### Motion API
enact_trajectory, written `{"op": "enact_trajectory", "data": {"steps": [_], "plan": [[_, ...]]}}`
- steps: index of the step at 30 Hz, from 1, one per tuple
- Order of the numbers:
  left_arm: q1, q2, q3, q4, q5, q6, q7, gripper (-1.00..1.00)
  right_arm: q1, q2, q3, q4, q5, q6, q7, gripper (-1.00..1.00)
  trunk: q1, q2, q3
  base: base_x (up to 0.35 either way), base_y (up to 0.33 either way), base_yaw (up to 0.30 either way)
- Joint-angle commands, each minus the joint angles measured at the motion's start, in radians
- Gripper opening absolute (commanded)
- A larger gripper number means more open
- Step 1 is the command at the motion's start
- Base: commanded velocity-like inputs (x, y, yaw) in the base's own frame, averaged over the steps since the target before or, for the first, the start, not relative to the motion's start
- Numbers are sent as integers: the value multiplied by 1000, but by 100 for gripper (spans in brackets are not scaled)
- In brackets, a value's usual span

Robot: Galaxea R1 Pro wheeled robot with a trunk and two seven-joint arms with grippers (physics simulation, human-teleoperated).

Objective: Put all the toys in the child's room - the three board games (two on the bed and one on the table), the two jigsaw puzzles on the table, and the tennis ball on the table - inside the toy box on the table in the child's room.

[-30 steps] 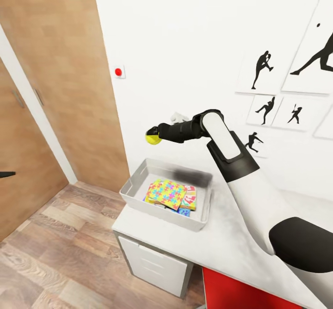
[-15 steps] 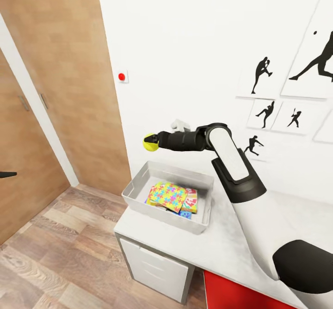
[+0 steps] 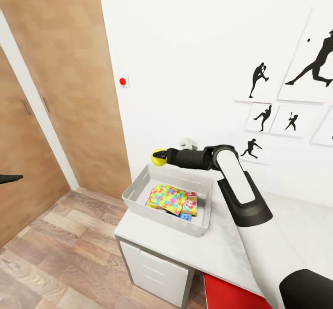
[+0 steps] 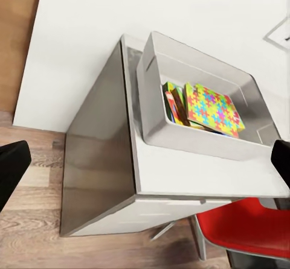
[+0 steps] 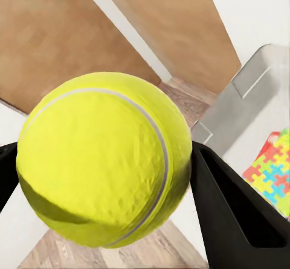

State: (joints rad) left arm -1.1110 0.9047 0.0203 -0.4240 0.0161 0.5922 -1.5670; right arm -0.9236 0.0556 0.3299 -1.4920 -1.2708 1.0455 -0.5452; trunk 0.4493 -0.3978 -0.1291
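Note:
My right gripper (image 3: pixel 163 157) is shut on the yellow-green tennis ball (image 3: pixel 158 157), which hangs just above the far left corner of the light grey toy box (image 3: pixel 138 186). In the right wrist view the tennis ball (image 5: pixel 106 160) sits squeezed between the black fingers (image 5: pixel 232 212). The box stands at the left end of the pale table (image 3: pixel 217 249). Inside it a jigsaw puzzle (image 3: pixel 167 198) lies on top of board games (image 3: pixel 189 205). My left gripper (image 4: pixel 146 161) is open, off to the side of the table, looking at the toy box (image 4: pixel 181 137) and the puzzle (image 4: pixel 214 107).
A white drawer unit (image 3: pixel 155 267) sits under the table's left end and a red chair (image 3: pixel 229 295) is tucked in beside it. Brown wardrobe doors (image 3: pixel 60 78) stand to the left over wood-plank floor (image 3: pixel 55 263). Black sports prints (image 3: pixel 277 101) hang on the white wall.
The right gripper has carried the tennis ball lower, down close to the toy box's far rim. The head view has shifted a little too.

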Motion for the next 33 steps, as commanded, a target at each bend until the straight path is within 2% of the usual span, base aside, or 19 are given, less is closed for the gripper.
{"op": "enact_trajectory", "data": {"steps": [1, 5, 9, 17, 25, 33], "plan": [[-1, -5, 0, 12, 0, 11, -4, 100, 2, 2, -2, 2, 29, 2, -25, -100, 1, -2, -1, 63, 96, 0], [-1, -17, 0, 24, 0, 11, -4, 100, 3, 6, -4, 12, 101, 2, -42, -100, 1, -2, 6, 99, 155, 18], [-1, -21, 0, 33, 0, 11, -4, 100, 3, 13, -4, 18, 120, 2, -46, -100, 1, -2, 8, 46, 70, 23], [-1, -20, 0, 39, 1, 11, -4, 100, 4, 8, -3, 23, 126, 2, -48, -100, 1, -2, 8, 108, 203, 3], [-1, -20, 0, 39, 2, 11, -4, 100, 4, 4, -4, 74, 127, 2, -48, -100, 1, -2, 9, 137, 256, -6], [-1, -20, 0, 39, 2, 11, -4, 100, 5, 2, -10, 110, 127, 2, -48, -100, 1, -2, 15, 71, 266, -168]]}}
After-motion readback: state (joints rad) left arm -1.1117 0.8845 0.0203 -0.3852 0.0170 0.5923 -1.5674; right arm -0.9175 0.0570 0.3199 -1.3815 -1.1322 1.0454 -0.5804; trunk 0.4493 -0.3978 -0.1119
